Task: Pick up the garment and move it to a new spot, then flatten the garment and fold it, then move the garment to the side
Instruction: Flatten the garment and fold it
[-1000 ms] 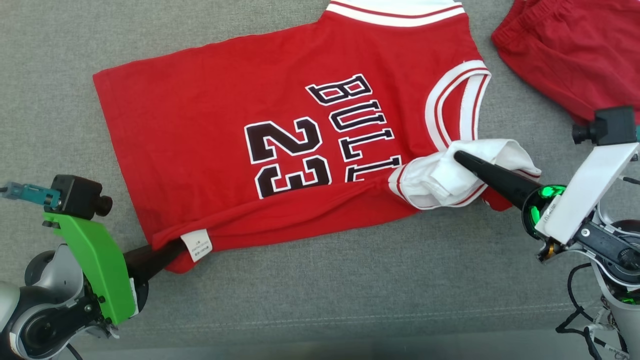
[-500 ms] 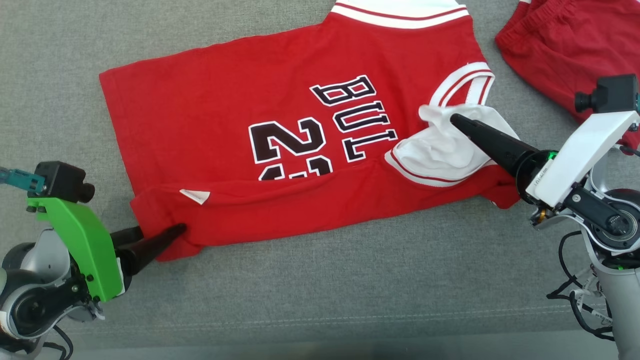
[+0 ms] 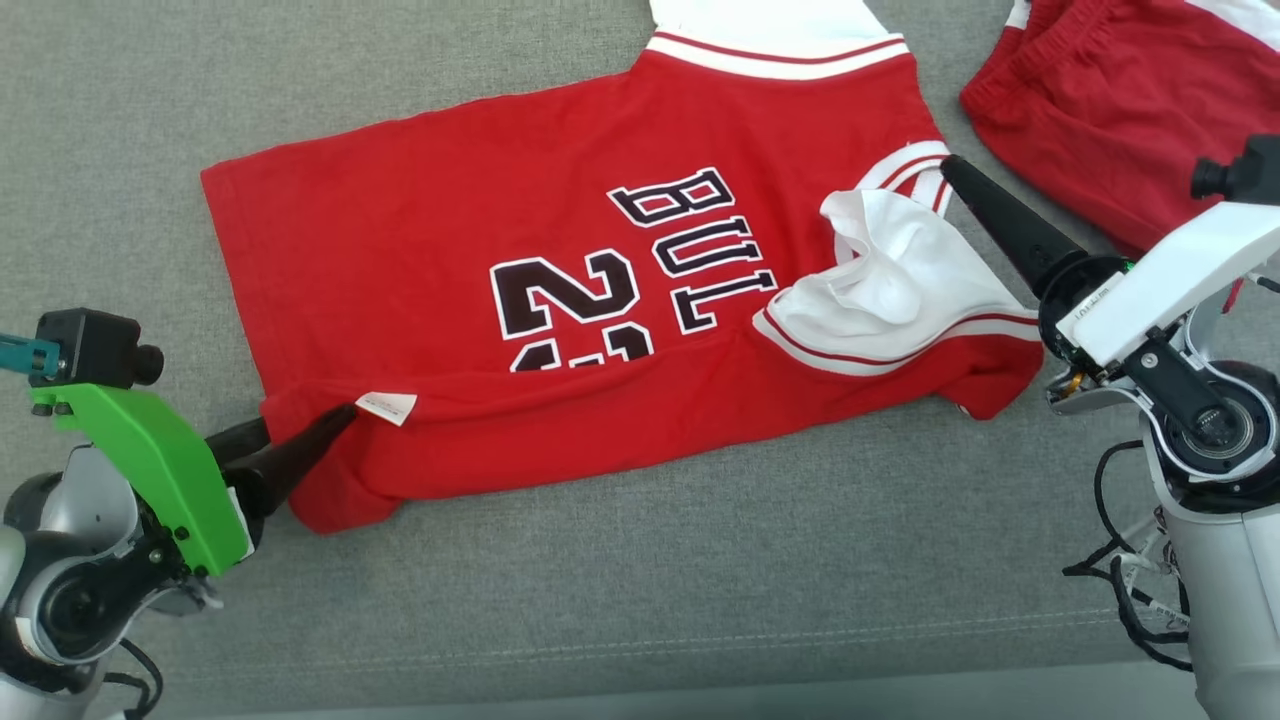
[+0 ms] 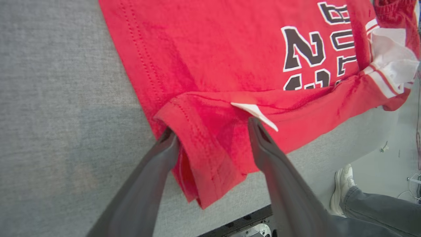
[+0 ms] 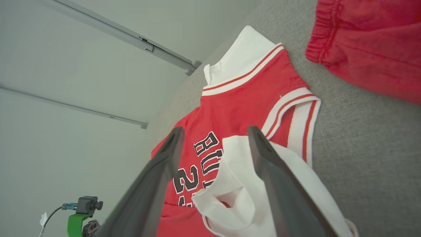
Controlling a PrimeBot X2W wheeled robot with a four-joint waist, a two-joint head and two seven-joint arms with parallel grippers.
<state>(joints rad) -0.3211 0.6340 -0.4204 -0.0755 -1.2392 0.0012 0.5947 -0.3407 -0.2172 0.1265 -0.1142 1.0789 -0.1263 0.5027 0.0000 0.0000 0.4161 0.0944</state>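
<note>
Here, left gripper (image 3: 303, 425): jaws spread wide, gripping nothing, lying low at the near left corner of the jersey (image 3: 420, 260). In the left wrist view the folded hem corner sits between the two fingers, one finger against the hem's edge, the other over the fold just below a small white label (image 3: 388, 406). Right gripper (image 5: 216, 131): jaws likewise wide apart and empty, at the jersey's right end, fingers pointing past a bunched white flap (image 3: 890, 280) toward the striped trim; whether it touches the cloth cannot be told. Jersey: red, white-trimmed, black lettering and a number outlined in white, spread across the middle of a grey fabric surface (image 3: 700, 580), hem toward the left. Its near long edge is turned over onto itself, the fold covering the lower part of the number. The white flap lies crumpled on top. Second red garment (image 3: 1100, 110): upper right, apart from the jersey. Left wrist view, lower right: a person's white shoe (image 4: 343, 189) and grey trouser leg (image 4: 378, 204), beyond the surface's edge.
</note>
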